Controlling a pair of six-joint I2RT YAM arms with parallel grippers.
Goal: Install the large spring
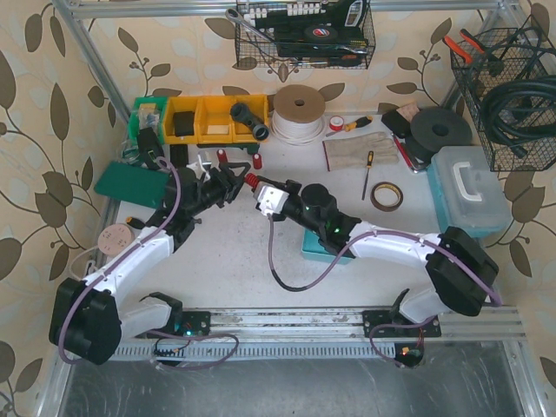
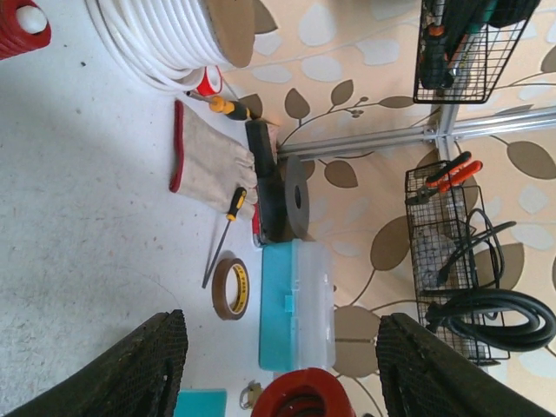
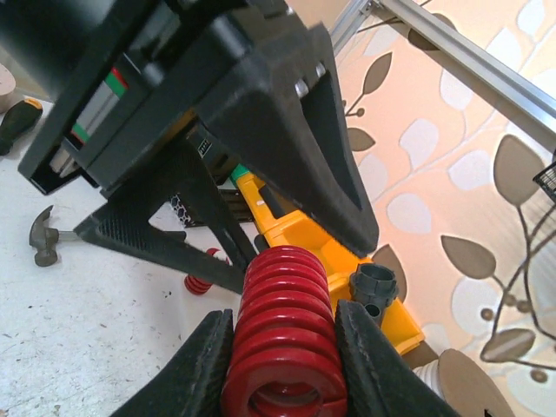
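My right gripper (image 1: 258,189) is shut on the large red coil spring (image 1: 250,180) and holds it above the table, pointing left. In the right wrist view the spring (image 3: 287,347) sits tight between my fingers (image 3: 195,365), with the gripper (image 3: 285,313) closed on its sides. My left gripper (image 1: 233,181) faces it from the left and is open. In the left wrist view the spring's end (image 2: 300,398) shows between the spread fingers (image 2: 139,365) of that gripper (image 2: 280,320), touching neither. The left gripper's black fingers (image 3: 287,130) fill the top of the right wrist view.
Two small red springs (image 1: 257,161) (image 1: 221,156) stand behind the grippers. Yellow bins (image 1: 208,117), a white cable reel (image 1: 298,113), a glove (image 1: 360,149), a screwdriver (image 1: 368,174), a tape roll (image 1: 387,195) and a teal case (image 1: 469,187) lie behind and to the right. A green board (image 1: 130,181) lies at the left.
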